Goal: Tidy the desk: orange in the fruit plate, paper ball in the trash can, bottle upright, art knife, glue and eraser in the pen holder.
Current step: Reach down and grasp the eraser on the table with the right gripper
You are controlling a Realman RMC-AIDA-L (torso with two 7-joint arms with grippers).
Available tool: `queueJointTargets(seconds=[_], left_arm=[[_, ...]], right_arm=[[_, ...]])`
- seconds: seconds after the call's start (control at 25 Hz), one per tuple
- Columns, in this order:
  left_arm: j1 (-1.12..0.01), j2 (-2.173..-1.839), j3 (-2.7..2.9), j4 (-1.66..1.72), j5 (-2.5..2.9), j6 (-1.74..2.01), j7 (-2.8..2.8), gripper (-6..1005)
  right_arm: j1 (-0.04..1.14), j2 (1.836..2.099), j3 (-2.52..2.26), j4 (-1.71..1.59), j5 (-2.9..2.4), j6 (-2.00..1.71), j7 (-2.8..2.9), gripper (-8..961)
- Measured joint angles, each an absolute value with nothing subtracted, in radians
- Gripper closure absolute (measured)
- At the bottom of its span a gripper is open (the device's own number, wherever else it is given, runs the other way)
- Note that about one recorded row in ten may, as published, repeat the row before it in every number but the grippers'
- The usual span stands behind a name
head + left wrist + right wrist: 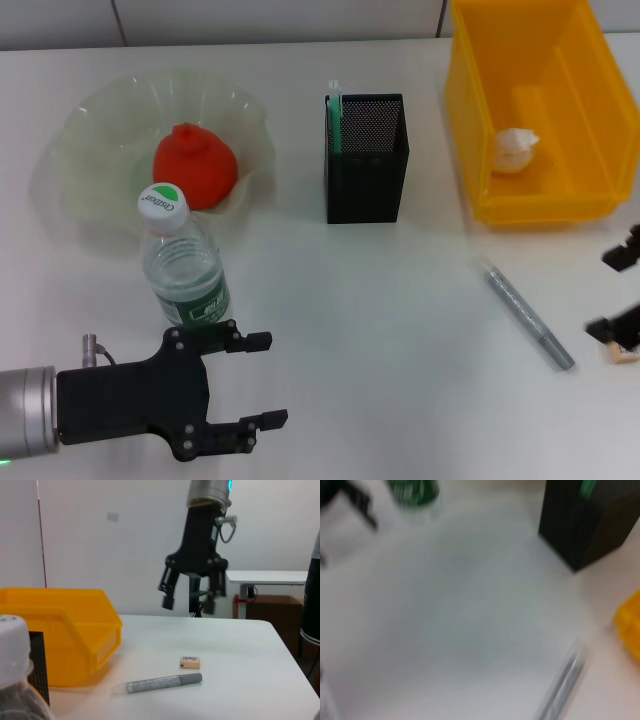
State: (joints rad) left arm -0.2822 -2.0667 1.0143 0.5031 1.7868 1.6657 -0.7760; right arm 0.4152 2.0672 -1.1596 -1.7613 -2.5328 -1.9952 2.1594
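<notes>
plain white wall [100, 555] behind, thin dark-red vertical strip [41, 535] at 9 o'clock. second white table [265, 576] at 3 o'clock, brown cabinet [267, 611] under it. small grey patch [113, 516] on wall, 11 o'clock.

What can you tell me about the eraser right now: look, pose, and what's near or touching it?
The eraser is a tiny beige rectangular block with dark printed marks, lying flat on the white desk. Nothing grips it: the right gripper hangs above it, fingers open, not touching. A grey glittery pen-like stick lies beside it, apart from it. The yellow trash can stands farther off. In the head view the eraser sits at the desk's right edge, partly hidden by the gripper.
</notes>
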Motion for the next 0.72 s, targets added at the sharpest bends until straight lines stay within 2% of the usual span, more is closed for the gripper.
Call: queueJointTargets(seconds=[0.2,0.48,0.72], left_arm=[[-0.283,-2.068,1.016,0.503,1.789,1.665,-0.778,256],[-0.283,-2.068,1.017,0.503,1.789,1.672,-0.778,256],[-0.284,-2.068,1.017,0.503,1.791,1.668,-0.778,256]], right_arm=[[0.402,2.077,-1.163,-1.716,-2.625,-2.001,1.936,118],[0.427,2.068,-1.158,-1.625,-2.700,-1.978,1.887,120],[0.445,2.077,-1.161,-1.518,-2.782,-1.891,1.873,122]])
